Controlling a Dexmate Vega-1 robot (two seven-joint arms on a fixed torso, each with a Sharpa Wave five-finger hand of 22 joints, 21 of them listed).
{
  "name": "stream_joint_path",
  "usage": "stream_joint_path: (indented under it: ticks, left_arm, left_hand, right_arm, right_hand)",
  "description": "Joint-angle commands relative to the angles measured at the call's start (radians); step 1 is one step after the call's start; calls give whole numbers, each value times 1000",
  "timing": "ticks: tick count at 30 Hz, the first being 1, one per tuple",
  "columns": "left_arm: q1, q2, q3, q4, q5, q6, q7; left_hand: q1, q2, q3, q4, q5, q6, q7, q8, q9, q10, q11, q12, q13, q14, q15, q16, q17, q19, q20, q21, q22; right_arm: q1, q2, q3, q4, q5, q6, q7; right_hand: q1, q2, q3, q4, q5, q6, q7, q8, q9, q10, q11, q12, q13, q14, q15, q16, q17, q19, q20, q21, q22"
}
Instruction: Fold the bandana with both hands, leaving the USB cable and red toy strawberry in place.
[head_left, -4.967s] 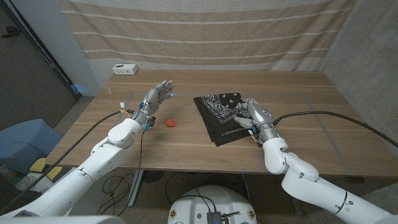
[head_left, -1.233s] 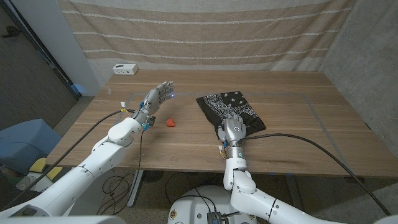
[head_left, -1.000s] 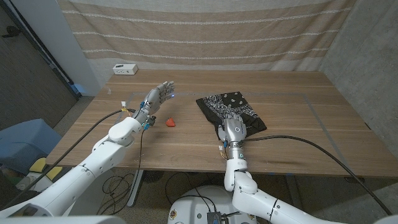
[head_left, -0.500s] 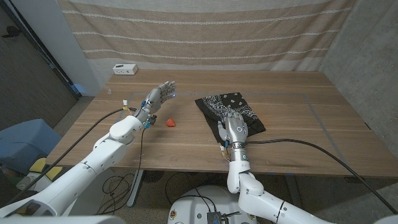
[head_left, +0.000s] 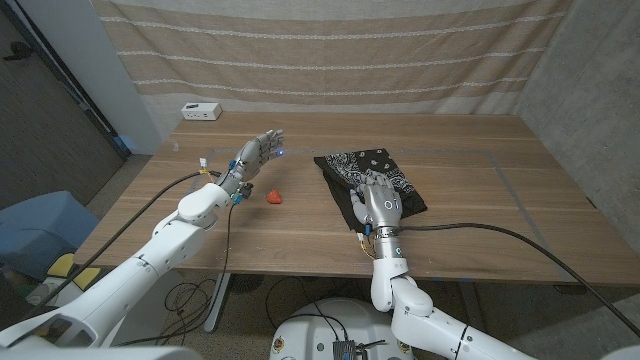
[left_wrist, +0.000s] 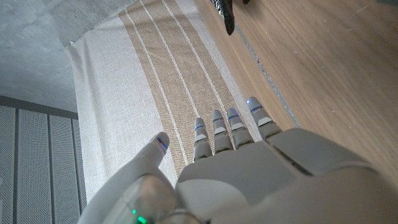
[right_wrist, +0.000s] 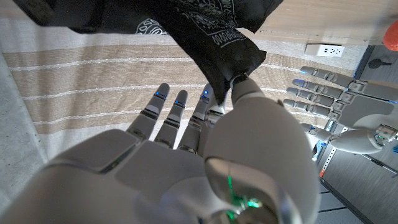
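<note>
Wooden table (head_left: 470, 215): red toy strawberry (head_left: 272, 196) between left hand (head_left: 256, 152), bandana (head_left: 372, 176).

The setting looked like a lab or test room set up for robot work. A plain wooden table (head_left: 300, 230) stood before a beige striped curtain (head_left: 320, 50) across the top of the frame, with bare grey walls at both sides. A white power strip (head_left: 201, 111) lay at the table's upper-left corner, and cables (head_left: 190, 295) hung below its front edge.

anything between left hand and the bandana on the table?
Head view: the red toy strawberry sits on bare wood between the raised left hand and the bandana, nearer the hand. The right hand grips the bandana's near part.
</note>
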Motion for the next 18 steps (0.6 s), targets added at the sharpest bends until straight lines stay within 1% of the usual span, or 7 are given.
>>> stream_joint_path:
  ticks: [1, 5, 9, 10, 15, 16, 18]
  left_arm:
    - [-25, -14, 12, 31, -2, -11, -21]
    - [-34, -18, 16, 40, 1, -14, -25]
    - [-38, -19, 17, 43, 2, -15, -29]
    - [-38, -19, 17, 43, 1, -15, -29]
    - [-41, -22, 19, 48, 2, -18, -32]
    - [-42, -22, 19, 48, 3, -19, -31]
    - [-43, -23, 20, 51, 2, -19, -32]
  left_hand:
    - [9, 27, 10, -3, 5, -2, -1, 2, 0, -3, -3, -4, 0, -3, -2, -4, 1, -2, 8, 0, 1]
    - [9, 26, 10, -4, 5, -3, -1, 2, 0, -3, -1, -3, 0, -3, -2, -4, 1, -3, 8, 0, 1]
    - [9, 26, 11, -5, 4, -3, -1, 2, 0, -3, -1, -3, 0, -3, -3, -4, 1, -2, 7, 0, 1]
    - [10, 26, 11, -5, 4, -3, -2, 2, 0, -3, -1, -3, 0, -3, -2, -4, 1, -3, 7, 0, 1]
    - [10, 22, 10, -7, 4, -2, -1, 3, 0, -4, -4, -3, 0, -3, -3, -4, 1, -3, 6, 0, 1]
    - [10, 21, 10, -7, 4, -2, -1, 3, 0, -4, -4, -3, 0, -3, -3, -4, 1, -3, 7, 0, 1]
    - [10, 20, 10, -7, 3, -3, -2, 3, 0, -4, -4, -3, 0, -4, -4, -4, 1, -3, 7, -1, 1]
  right_arm:
    - [-44, -68, 10, -112, -72, -25, 70]
    - [-67, -93, 9, -156, -102, -40, 109]
    - [-83, -106, 9, -181, -123, -47, 144]
    - [-85, -104, 11, -181, -125, -45, 146]
    - [-106, -140, 17, -220, -134, -42, 217]
    - [-108, -144, 17, -225, -140, -44, 229]
    - [-114, -151, 24, -237, -136, -45, 258]
  right_hand:
    - [6, 20, 7, 12, -5, 4, 14, -5, 13, -16, 5, -9, 1, -4, -124, 3, 2, 0, -6, -4, 1]
    - [6, 20, 13, 15, -6, 6, 13, -3, 19, -15, 10, -12, 2, -1, -123, 1, 0, -2, -2, -5, 1]
    - [13, 18, 22, 12, -6, 14, 15, -1, 21, -12, 12, -13, 3, 6, -116, -1, -4, 2, 11, -4, 0]
    - [16, 16, 26, 10, -6, 17, 16, -1, 20, -10, 19, -13, 3, 9, -111, -2, -6, 3, 17, -4, 0]
    - [28, 4, 41, -1, -9, 27, 22, -1, 17, -9, 38, -16, 3, 13, -92, -11, -12, 4, 41, -5, -1]
    - [29, -4, 48, -7, -17, 35, 27, 1, 17, -10, 58, -17, 3, 12, -88, -17, -15, -6, 52, -10, -2]
    - [28, -11, 52, -11, -24, 52, 25, 9, 20, -10, 58, -18, 3, 15, -85, -20, -17, -7, 57, -11, -2]
